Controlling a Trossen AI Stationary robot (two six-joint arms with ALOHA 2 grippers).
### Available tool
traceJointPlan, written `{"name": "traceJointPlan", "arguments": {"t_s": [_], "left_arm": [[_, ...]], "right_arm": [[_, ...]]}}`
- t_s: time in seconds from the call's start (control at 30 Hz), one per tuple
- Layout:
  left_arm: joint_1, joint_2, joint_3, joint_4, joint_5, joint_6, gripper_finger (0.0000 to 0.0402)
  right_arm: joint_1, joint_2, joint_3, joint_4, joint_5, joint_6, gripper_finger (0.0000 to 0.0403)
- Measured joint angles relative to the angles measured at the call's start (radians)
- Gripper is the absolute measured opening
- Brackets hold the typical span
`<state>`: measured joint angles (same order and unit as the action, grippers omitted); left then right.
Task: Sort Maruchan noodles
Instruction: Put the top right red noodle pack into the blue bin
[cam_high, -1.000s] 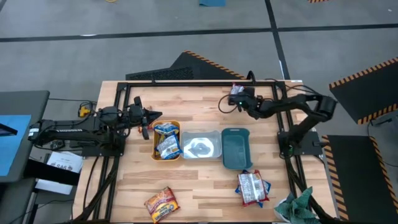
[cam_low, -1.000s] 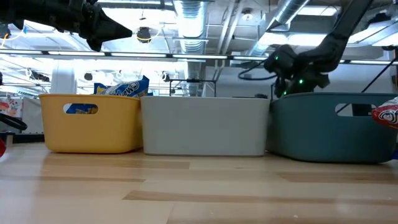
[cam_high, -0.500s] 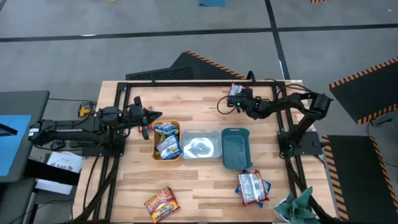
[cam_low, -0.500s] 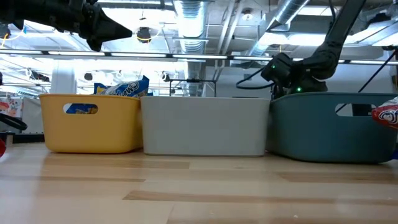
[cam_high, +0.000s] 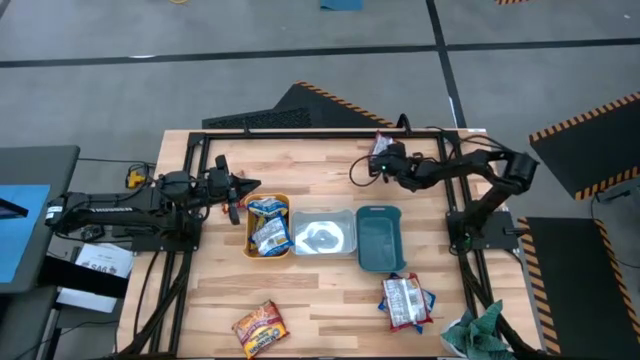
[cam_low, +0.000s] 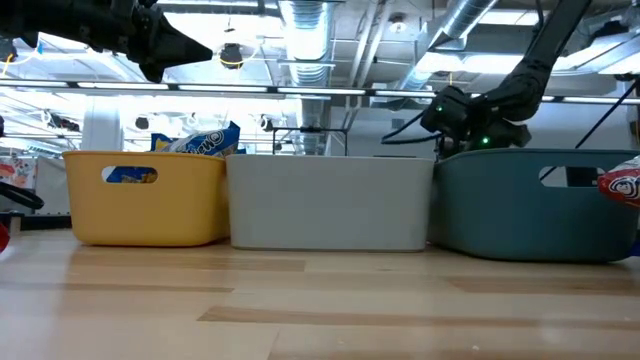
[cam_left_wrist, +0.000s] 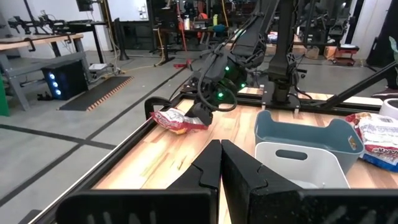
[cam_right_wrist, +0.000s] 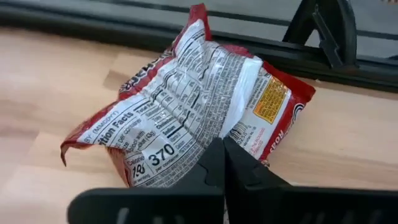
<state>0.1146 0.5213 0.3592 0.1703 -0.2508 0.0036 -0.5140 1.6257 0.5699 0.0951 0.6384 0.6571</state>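
A red-and-white Maruchan packet lies on the table at its far edge, also seen in the high view and the left wrist view. My right gripper is at the packet's near side, shut on it. My left gripper is shut and empty, held in the air left of the orange tray, which holds blue-and-yellow packets. White-and-red packets lie at the near right. A red-orange packet lies at the near left. My right gripper has its two fingers shut together on the packet's near side, coming at it slanting down from the table's right. The fingertips hide the exact place of contact. The packet rests on the table, crumpled and raised toward the fingers.
A white tray and a teal tray stand in a row right of the orange tray at mid-table. A green cloth lies at the near right corner. A black frame rail runs just behind the packet.
My right gripper has sunk a little, down to the packet at the far edge. The packet has stayed in place.
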Motion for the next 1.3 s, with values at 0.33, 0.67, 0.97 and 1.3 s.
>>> {"name": "traceJointPlan", "arguments": {"t_s": [0.33, 0.67, 0.97, 1.3], "left_arm": [[0.000, 0.000, 0.000, 0.000, 0.000, -0.002, 0.0000], [0.000, 0.000, 0.000, 0.001, 0.003, -0.016, 0.0000], [0.000, 0.000, 0.000, 0.001, 0.003, -0.016, 0.0000], [0.000, 0.000, 0.000, 0.001, 0.003, -0.016, 0.0000]], "right_arm": [[0.102, -0.247, -0.005, -0.126, 0.019, -0.057, 0.0006], [0.200, -0.401, -0.005, -0.130, 0.053, -0.148, 0.0006], [0.299, -0.544, -0.005, -0.129, 0.011, -0.245, 0.0006], [0.480, -0.719, -0.003, -0.145, -0.136, -0.325, 0.0006]]}}
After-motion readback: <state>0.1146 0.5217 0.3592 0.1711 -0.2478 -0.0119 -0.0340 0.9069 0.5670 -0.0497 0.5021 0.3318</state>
